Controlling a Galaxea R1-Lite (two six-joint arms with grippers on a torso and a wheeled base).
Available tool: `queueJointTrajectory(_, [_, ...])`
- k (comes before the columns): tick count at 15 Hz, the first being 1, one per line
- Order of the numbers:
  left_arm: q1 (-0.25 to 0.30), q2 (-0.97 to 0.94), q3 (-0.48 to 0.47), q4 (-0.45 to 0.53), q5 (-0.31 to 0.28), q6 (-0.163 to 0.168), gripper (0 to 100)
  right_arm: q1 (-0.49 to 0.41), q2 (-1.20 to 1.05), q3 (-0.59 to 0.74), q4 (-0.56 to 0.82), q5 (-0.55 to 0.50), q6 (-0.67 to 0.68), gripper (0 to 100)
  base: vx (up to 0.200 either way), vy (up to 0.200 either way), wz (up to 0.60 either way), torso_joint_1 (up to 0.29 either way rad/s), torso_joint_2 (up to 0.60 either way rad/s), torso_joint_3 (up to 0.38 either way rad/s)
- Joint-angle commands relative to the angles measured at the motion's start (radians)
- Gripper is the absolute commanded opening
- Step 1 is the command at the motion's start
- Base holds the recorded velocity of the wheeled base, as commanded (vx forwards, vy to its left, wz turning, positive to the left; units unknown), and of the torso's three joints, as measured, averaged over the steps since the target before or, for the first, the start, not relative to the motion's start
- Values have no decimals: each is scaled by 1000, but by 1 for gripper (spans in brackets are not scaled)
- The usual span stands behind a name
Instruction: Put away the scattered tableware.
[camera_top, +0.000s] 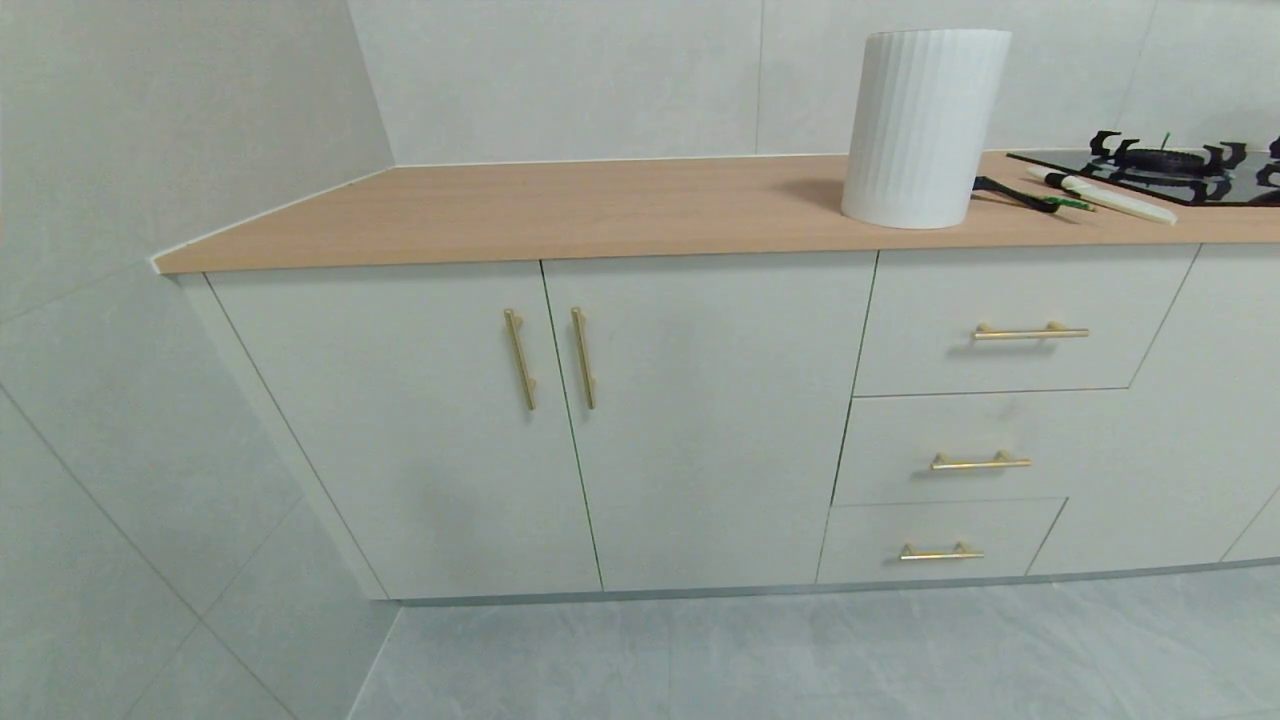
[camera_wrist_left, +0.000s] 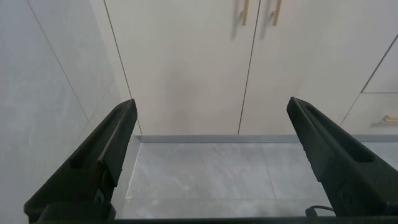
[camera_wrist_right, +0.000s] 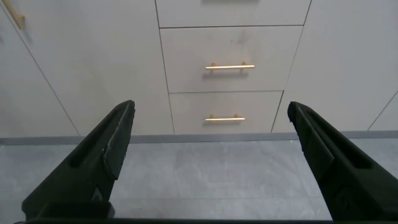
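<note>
Surveyed from the head view. Found a wooden worktop (camera_top: 600, 210) across the upper half of the frame, over two shut cabinet doors (camera_top: 560, 450) at centre and three shut drawers (camera_top: 900, 440) at right.

Located the tableware (camera_top: 1115, 198) at upper right: seemingly a pale long-handled utensil, with a dark-handled piece (camera_top: 1010, 192) and a green piece (camera_top: 1068, 203) just beside it. Found all three lying loose on the worktop, between a white ribbed canister (camera_top: 925, 125) and a black hob (camera_top: 1190, 170). Cannot tell their exact kinds at this range. Noted the canister upright, with the dark-handled piece touching it or nearly so.

Checked the left gripper (camera_wrist_left: 211, 104): jaws spread wide, released, grasping nothing. Found it pointed at the floor (camera_wrist_left: 205, 174) and the foot of the cabinet doors.

Checked the right gripper (camera_wrist_right: 211, 106): likewise released and empty, facing the lower drawers.

Progress, as far as seen: nothing put away.
- Found every piece lying out on the worktop.
- Found no door or drawer opened.
- Found both grippers low and well apart from the tableware.

Remaining, by judgement:
- Close on the worktop.
- Lift each piece in turn.
- Stow it, probably in the canister or a drawer.
</note>
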Motion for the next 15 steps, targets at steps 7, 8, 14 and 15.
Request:
queueJointTrajectory(7, [0, 0, 0, -1, 1, 1, 100, 1, 2, 0, 1, 1, 4, 100, 0, -86, 0, 0, 1, 2])
queueJointTrajectory(8, [0, 0, 0, -1, 1, 1, 100, 1, 2, 0, 1, 1, 4, 100, 0, -200, 0, 2, 2, 2])
queueJointTrajectory(14, [0, 0, 0, -1, 1, 1, 100, 1, 2, 0, 1, 1, 4, 100, 0, -200, 0, 3, 0, 1])
queueJointTrajectory(15, [0, 0, 0, -1, 1, 1, 100, 1, 2, 0, 1, 0, 4, 100, 0, -200, 0, 2, 2, 2])
